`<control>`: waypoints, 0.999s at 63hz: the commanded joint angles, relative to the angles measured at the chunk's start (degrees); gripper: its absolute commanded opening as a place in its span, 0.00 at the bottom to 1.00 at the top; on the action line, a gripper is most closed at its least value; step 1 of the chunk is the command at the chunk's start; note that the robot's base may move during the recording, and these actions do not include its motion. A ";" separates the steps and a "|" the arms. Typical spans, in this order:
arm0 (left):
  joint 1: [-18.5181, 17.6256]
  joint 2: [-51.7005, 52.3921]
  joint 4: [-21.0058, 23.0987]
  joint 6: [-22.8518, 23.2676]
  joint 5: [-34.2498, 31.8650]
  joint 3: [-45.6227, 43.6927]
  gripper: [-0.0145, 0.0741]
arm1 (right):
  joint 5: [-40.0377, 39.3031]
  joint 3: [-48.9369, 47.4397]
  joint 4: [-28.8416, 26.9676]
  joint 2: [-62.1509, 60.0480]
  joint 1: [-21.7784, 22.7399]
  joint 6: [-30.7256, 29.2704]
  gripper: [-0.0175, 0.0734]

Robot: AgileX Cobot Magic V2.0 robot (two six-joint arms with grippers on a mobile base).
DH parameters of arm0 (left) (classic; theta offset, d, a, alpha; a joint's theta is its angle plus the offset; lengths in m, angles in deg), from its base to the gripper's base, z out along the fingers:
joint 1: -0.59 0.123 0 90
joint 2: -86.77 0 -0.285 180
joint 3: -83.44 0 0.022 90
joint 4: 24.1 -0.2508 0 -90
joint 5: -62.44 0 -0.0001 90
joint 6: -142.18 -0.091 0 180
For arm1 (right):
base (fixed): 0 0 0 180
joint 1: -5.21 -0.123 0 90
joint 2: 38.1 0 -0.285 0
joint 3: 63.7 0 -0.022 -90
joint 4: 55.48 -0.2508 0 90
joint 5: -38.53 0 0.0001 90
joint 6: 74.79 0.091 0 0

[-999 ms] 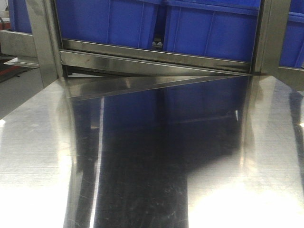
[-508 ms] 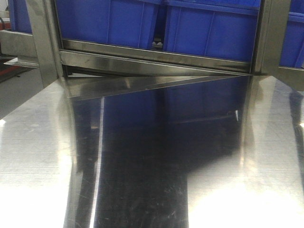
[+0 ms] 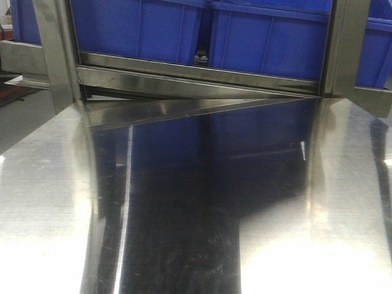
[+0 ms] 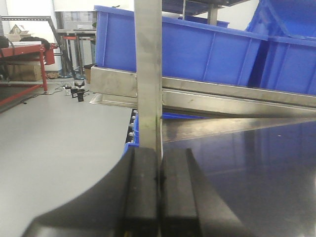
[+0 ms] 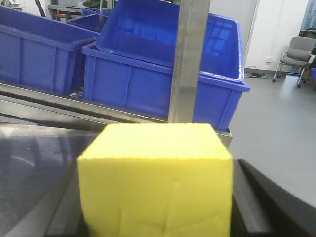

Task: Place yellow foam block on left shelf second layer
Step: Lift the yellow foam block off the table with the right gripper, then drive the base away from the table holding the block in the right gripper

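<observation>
The yellow foam block (image 5: 155,177) fills the lower middle of the right wrist view. My right gripper (image 5: 157,210) is shut on it, with a dark finger (image 5: 254,197) against its right side and the other finger mostly hidden behind the block. My left gripper (image 4: 159,177) is shut with its pads pressed together and nothing between them. It points at a steel shelf post (image 4: 148,74). Neither gripper nor the block shows in the front view. The shelf frame (image 3: 196,76) stands at the far edge of the steel tabletop (image 3: 49,202).
Blue plastic bins (image 3: 141,27) sit on the shelf level just above the tabletop; more blue bins (image 5: 148,84) stand behind an upright post (image 5: 190,59). Grey floor (image 4: 54,138) lies left of the table, with a red cart (image 4: 24,54) far off. An office chair (image 5: 295,54) stands at the far right.
In the front view the shelf posts and blue bins have slid slightly to the left. Nothing else has visibly changed.
</observation>
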 commanded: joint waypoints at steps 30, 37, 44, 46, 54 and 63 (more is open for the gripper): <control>-0.30 -0.73 0.32 0.19 -4.73 1.54 0.30 | -5.27 -1.62 0.00 0.51 -0.01 -0.55 0.73; -0.30 -0.73 0.32 0.19 -4.73 1.54 0.30 | -5.27 -1.62 0.00 0.51 -0.01 -0.55 0.73; -0.30 -0.73 0.32 0.19 -4.73 1.54 0.30 | -5.27 -1.62 0.00 0.51 -0.01 -0.55 0.73; -0.30 -0.73 0.32 0.19 -4.73 1.54 0.30 | -5.27 -1.62 0.00 0.51 -0.01 -0.55 0.73; -0.30 -0.73 0.32 0.19 -4.73 1.54 0.30 | -5.27 -1.62 0.00 0.51 -0.01 -0.55 0.73; -0.30 -0.73 0.32 0.19 -4.73 1.54 0.30 | -5.27 -1.62 0.00 0.51 -0.01 -0.55 0.73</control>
